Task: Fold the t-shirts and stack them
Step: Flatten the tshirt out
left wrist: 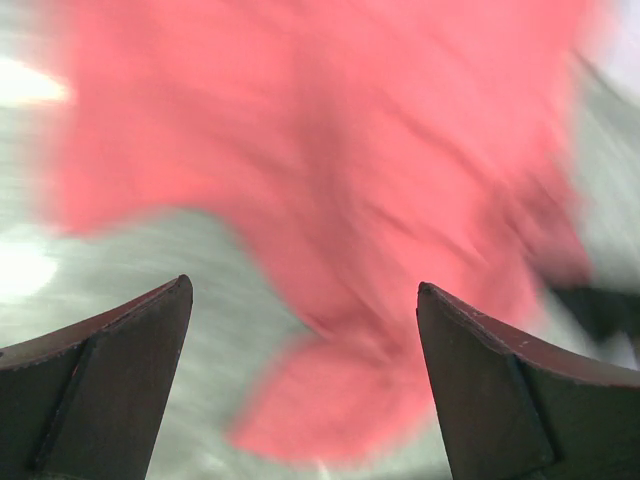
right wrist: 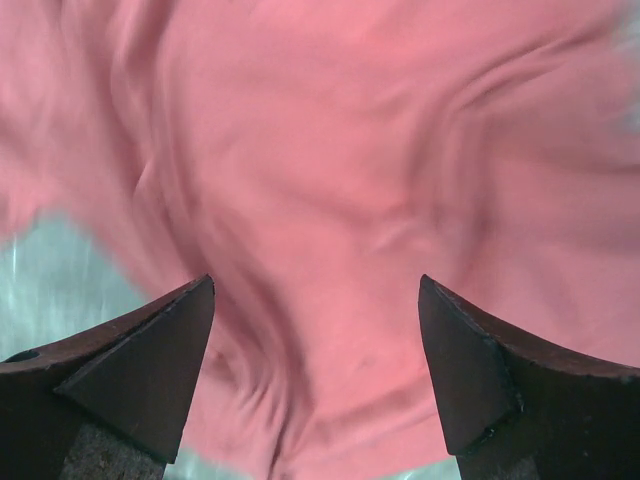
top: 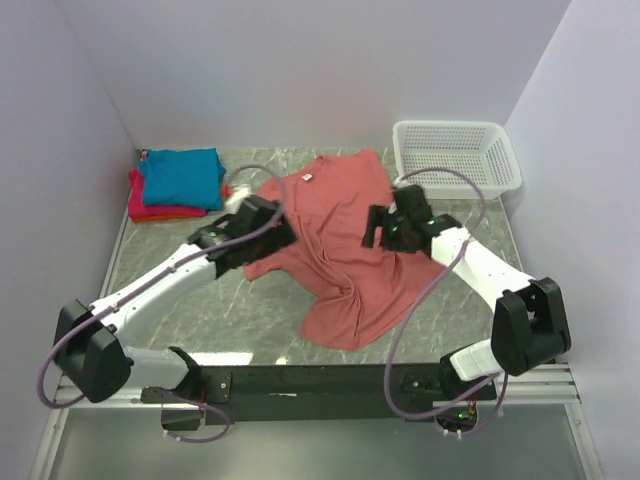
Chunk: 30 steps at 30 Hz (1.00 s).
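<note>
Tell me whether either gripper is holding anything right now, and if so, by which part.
Nothing is held. The left gripper and the right gripper are both open over the salmon-red t-shirt, with no cloth pinched in either.

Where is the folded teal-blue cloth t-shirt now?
In the top external view the teal-blue t-shirt lies at the table's far-left corner, on top of the magenta-pink t-shirt, left of the spread-out salmon-red t-shirt.
</note>
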### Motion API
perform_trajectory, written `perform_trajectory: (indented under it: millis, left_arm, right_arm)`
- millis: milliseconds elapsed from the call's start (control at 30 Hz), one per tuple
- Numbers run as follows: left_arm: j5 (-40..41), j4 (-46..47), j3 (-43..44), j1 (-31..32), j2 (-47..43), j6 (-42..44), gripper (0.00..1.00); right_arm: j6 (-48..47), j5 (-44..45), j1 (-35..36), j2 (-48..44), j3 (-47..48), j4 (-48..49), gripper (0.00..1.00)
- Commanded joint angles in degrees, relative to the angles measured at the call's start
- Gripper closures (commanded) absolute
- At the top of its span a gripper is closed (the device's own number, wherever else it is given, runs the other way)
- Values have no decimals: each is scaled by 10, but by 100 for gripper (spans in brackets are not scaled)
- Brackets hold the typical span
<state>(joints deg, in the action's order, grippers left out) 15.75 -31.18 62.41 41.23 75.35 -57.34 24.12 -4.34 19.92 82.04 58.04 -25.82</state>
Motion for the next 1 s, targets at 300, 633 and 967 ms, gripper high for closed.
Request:
perform_trajectory:
  millis: [300, 633, 967]
  left_arm:
    - [-60, 17, -160, -244, -2, 5, 3]
    - [-72, 60, -129, -250, 104, 14, 33]
    - [-136, 108, -105, -242, 189, 31, 72]
  right_arm:
    - [71, 20, 324, 55, -9, -4, 13]
    - [120, 42, 355, 50, -106, -44, 13]
    - [151, 66, 292, -43, -212, -97, 12]
